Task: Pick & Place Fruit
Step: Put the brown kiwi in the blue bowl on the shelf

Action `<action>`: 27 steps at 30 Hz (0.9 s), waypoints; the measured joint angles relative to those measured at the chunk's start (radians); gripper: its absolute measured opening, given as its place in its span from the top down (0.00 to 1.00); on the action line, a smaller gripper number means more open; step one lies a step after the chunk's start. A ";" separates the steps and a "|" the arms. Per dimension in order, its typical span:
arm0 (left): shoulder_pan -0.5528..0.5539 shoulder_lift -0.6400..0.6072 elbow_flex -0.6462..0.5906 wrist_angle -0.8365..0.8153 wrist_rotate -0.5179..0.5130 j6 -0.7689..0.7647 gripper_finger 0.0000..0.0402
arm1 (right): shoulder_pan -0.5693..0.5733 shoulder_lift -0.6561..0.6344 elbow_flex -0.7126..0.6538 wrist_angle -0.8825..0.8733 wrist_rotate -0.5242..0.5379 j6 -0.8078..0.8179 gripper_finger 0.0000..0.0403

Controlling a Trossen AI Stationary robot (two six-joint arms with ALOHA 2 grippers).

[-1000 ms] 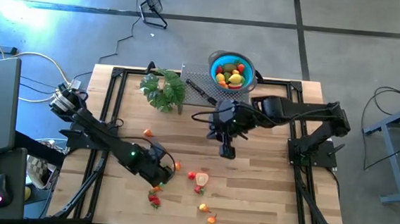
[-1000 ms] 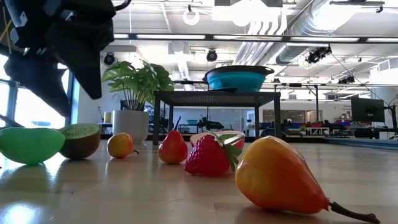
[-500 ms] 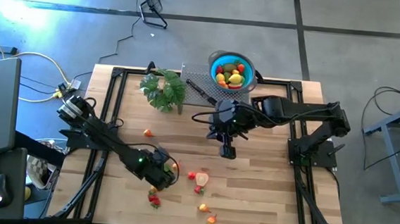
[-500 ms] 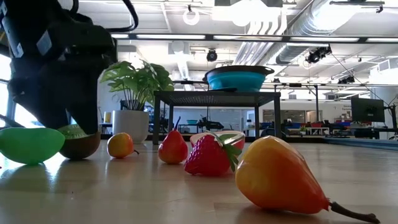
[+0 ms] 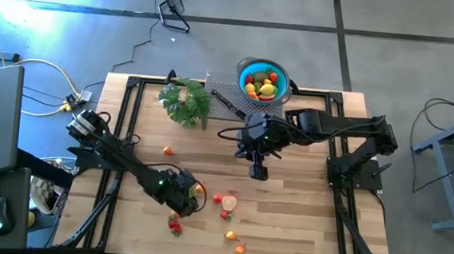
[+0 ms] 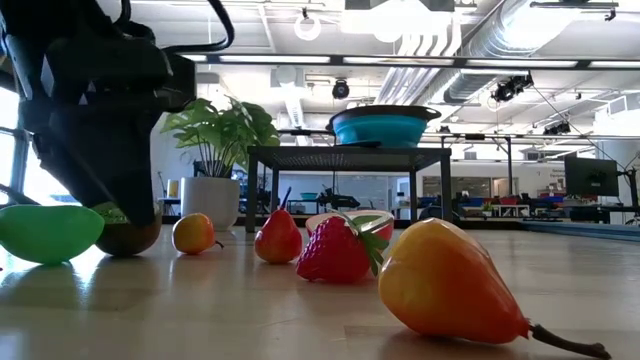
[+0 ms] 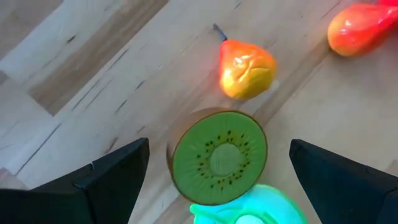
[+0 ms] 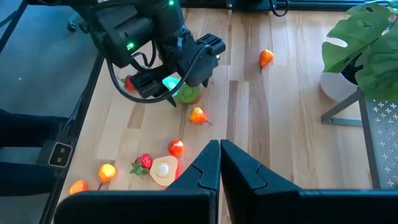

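Since a second ago the left gripper [image 5: 188, 200] has dropped low over the halved kiwi [image 7: 219, 156]; right arm unchanged.

Nearest the low camera: an orange-yellow pear [image 6: 447, 283] lying on its side, stem on the wood. Behind it a strawberry [image 6: 337, 250], then a cut red fruit half [image 6: 352, 222] with pale face, a small red pear [image 6: 279, 238] upright, a smaller orange pear [image 6: 194, 233]. Off to the side a green lime half [image 6: 45, 232] just beside the kiwi.

Left wrist view: fingers [image 7: 109, 177] spread wide, one each side of the kiwi, neither touching it; nothing held. Kiwi lies cut face up, green with dark seeds. Lime half touches its edge. An orange pear [image 7: 247, 68] near, apart from the kiwi.

Mid-table: right gripper [image 5: 257, 171] hangs above bare wood, fingers [image 8: 205, 163] pressed together, empty. One stray orange fruit [image 5: 167, 150] alone, well apart from the front cluster.

Far edge: leafy potted plant [image 5: 186, 102] beside a dark mesh stand [image 5: 231, 90]; blue bowl [image 5: 252, 67] on the stand, already holding several fruits, yellow, green and red
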 joint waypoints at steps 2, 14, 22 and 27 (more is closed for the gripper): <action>0.000 0.018 0.000 0.003 -0.002 0.000 0.05 | 0.000 0.000 0.000 0.000 0.000 0.000 0.99; -0.001 0.062 0.002 0.004 0.003 -0.022 0.06 | -0.007 0.000 0.000 0.000 0.004 0.000 0.99; 0.000 0.063 0.000 -0.007 0.000 -0.027 0.22 | -0.019 0.000 0.000 0.000 0.005 0.000 0.99; 0.000 0.063 -0.001 -0.013 -0.001 -0.028 0.34 | -0.020 0.000 0.000 0.000 0.005 0.000 0.99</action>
